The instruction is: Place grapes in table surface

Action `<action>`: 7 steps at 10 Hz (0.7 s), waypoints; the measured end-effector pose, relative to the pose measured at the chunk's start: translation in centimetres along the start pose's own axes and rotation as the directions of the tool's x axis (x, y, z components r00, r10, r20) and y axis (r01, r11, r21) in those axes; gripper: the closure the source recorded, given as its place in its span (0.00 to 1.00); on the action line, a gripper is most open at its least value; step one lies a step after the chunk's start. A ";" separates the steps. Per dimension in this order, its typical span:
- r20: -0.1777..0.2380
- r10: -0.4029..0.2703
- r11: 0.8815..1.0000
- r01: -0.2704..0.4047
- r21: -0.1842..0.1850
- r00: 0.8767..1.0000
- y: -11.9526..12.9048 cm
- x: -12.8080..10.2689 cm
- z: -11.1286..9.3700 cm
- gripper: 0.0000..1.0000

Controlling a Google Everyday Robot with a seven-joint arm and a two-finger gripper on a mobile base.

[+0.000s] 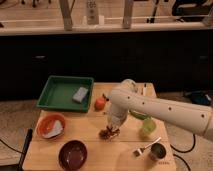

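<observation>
- Because there is only the one camera view, everything below is read from it: the gripper [112, 127] hangs over the middle of the table surface [90, 142], pointing down from the white arm [160, 110] that reaches in from the desk's right edge.
- The grapes [107, 133], a small dark bunch, are directly under the gripper and a touch toward the front-left corner; contact with the tabletop cannot be made out.
- Whether the gripper is clamped on the grapes or has let them go cannot be told from this view.
- The bunch's long axis seems to run roughly along the front edge, though that is uncertain.
- The orange fruit [100, 103] sits behind the bunch toward the back edge, the maroon bowl [73, 154] lies toward the front-left corner, and the green cup [147, 127] is to the right. All three stand apart from the grapes.
- As a judgement, the coming move turns on this vertical stacking: if the grapes are held, any lowering still needed, a release and a straight lift would leave the grapes on bare wood.
</observation>
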 end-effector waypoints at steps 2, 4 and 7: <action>-0.002 -0.042 0.999 0.042 0.015 0.999 -0.9 -0.6 -1.6 0.97; -0.003 -0.084 0.996 0.085 0.029 0.996 -1.3 -1.2 -2.7 0.97; -0.006 -0.143 0.989 0.143 0.031 0.990 -1.8 -2.2 -3.8 0.97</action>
